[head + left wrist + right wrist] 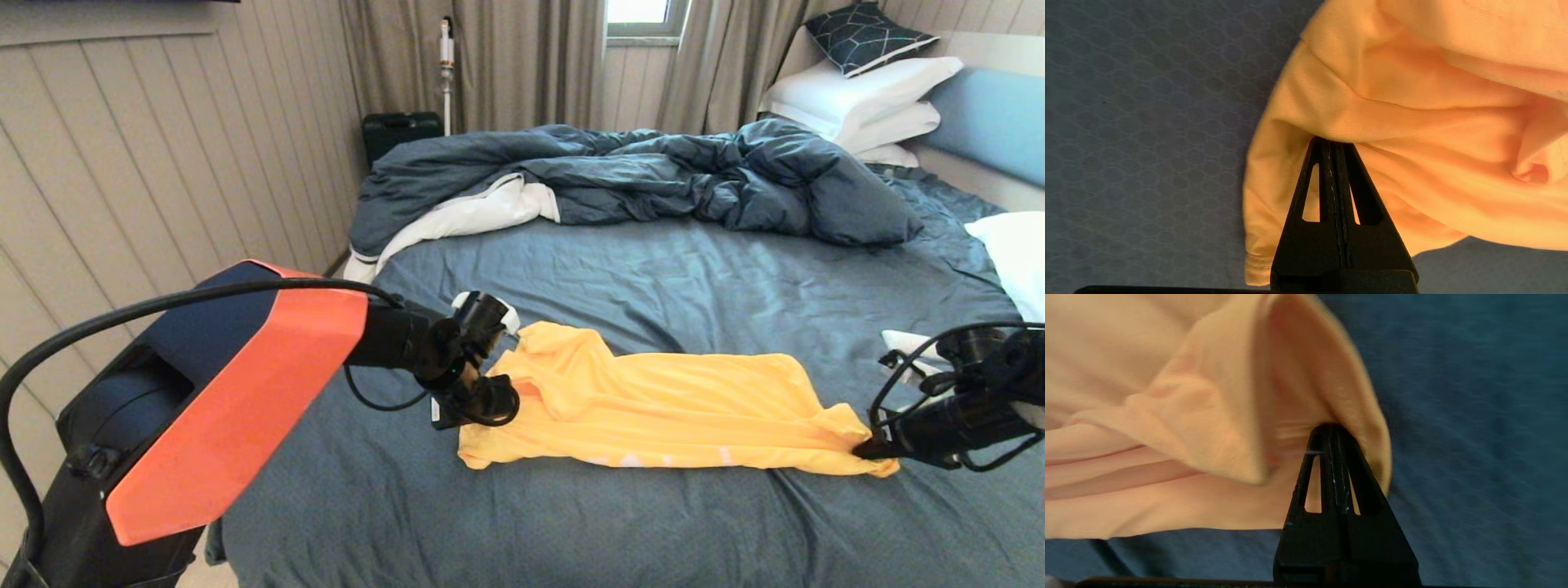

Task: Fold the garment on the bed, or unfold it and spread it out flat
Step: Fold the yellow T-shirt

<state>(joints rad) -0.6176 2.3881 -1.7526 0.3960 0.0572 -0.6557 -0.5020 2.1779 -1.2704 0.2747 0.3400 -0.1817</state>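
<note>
The yellow-orange T-shirt (669,404) lies stretched sideways across the near part of the bed (653,278), on the slate-blue sheet. My left gripper (506,396) is shut on the shirt's left end, by a sleeve. In the left wrist view its black fingers (1336,143) pinch a fold of the fabric (1412,102). My right gripper (864,449) is shut on the shirt's right corner. The right wrist view has its closed tip (1331,430) tucked into bunched cloth (1208,416), which is slightly raised off the sheet.
A rumpled dark blue duvet (653,175) with white underside lies across the far half of the bed. White pillows (865,102) are stacked at the light blue headboard (992,114), another pillow (1016,257) at the right. A panelled wall (163,147) runs along the left.
</note>
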